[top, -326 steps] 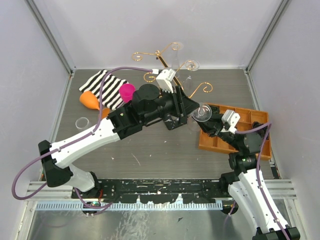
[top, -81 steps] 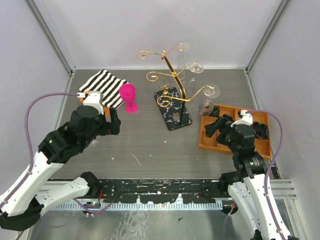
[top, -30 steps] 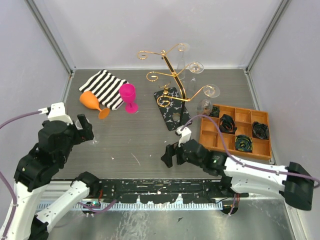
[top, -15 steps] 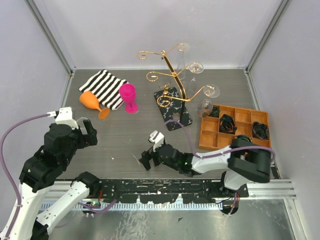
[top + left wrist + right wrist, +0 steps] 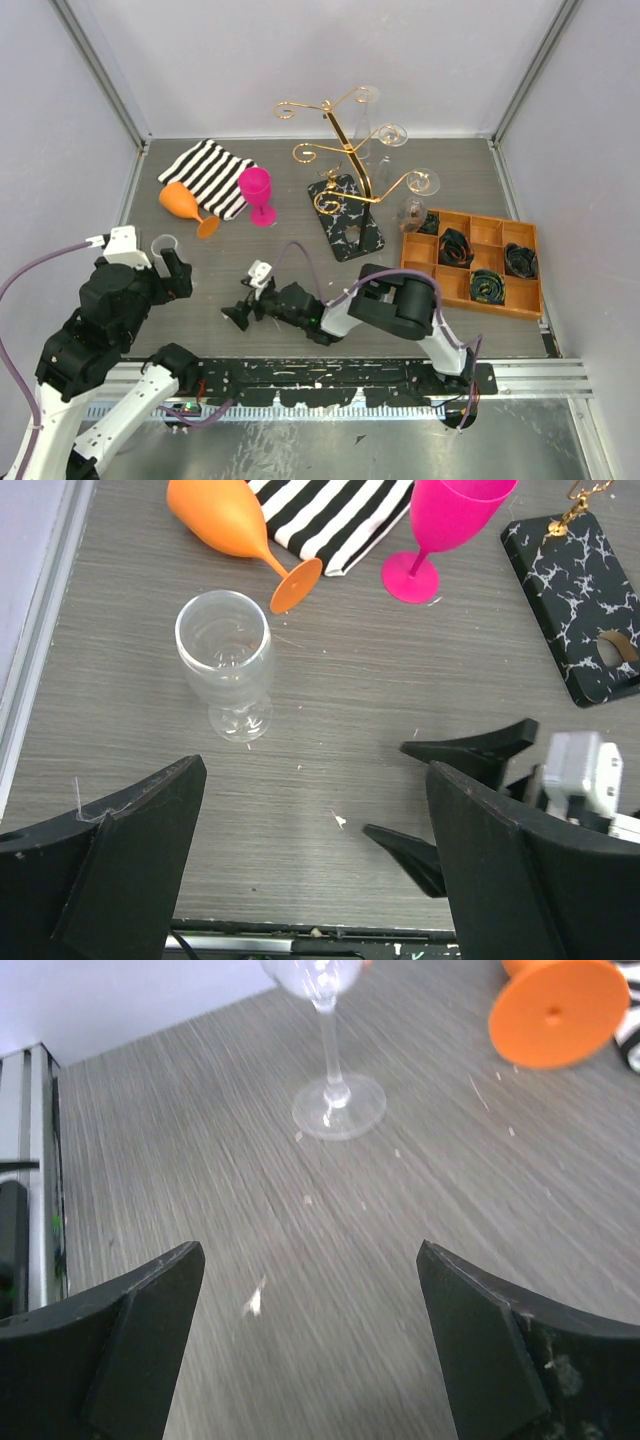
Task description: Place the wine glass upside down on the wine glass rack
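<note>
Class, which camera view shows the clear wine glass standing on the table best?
The left wrist view: the whole clear wine glass shows upright, unobstructed. The right wrist view cuts off its bowl; the top view shows only its rim.

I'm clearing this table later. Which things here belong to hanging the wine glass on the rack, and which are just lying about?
For the job: upright clear wine glass; gold wine glass rack.
Lying about: pink glass; orange glass on its side; striped cloth; orange tray.
</note>
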Tool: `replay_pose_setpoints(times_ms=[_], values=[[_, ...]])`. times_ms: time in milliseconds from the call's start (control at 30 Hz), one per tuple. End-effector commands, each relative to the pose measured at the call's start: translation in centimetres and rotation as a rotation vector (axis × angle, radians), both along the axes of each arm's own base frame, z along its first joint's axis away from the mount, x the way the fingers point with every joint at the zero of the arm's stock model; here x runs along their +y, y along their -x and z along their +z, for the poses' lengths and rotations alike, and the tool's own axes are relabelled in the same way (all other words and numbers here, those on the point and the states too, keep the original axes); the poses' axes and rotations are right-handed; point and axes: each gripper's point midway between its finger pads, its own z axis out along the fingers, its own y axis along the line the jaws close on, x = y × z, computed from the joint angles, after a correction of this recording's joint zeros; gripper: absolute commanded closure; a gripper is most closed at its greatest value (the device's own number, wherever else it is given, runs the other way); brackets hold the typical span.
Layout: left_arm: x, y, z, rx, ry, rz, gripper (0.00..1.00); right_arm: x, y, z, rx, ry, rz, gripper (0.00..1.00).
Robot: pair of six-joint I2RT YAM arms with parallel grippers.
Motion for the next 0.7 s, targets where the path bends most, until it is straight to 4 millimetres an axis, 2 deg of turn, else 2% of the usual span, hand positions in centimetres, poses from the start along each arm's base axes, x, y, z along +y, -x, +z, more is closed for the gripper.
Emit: replay_pose_setpoints(times_ms=[0,133,267,467,633,667], values=[[0.6,-0.2,0.6,-0.048,0.018,0.036,0.02,4.5,-1.2,6.1,-0.136,-0.192,0.035,0.07],[1.1,0.1,0.8,-0.066,0.020,0.059,0.02,7.0,-2.4,5.8,-0.130,-0.211,0.062,0.10],[1.4,0.2,0.9,-0.077,0.022,0.069,0.02,9.1,-3.1,4.6,-0.104,-0.203,0.116,0.13],[1.3,0.1,0.7,-0.065,0.016,0.067,0.02,10.9,-4.9,3.7,-0.110,-0.180,0.136,0.15],[1.3,0.1,0.7,-0.066,0.013,0.068,0.02,12.0,-6.2,4.1,-0.129,-0.186,0.164,0.17],[1.3,0.1,0.7,-0.067,0.014,0.069,0.02,12.3,-6.4,3.2,-0.128,-0.171,0.169,0.17]])
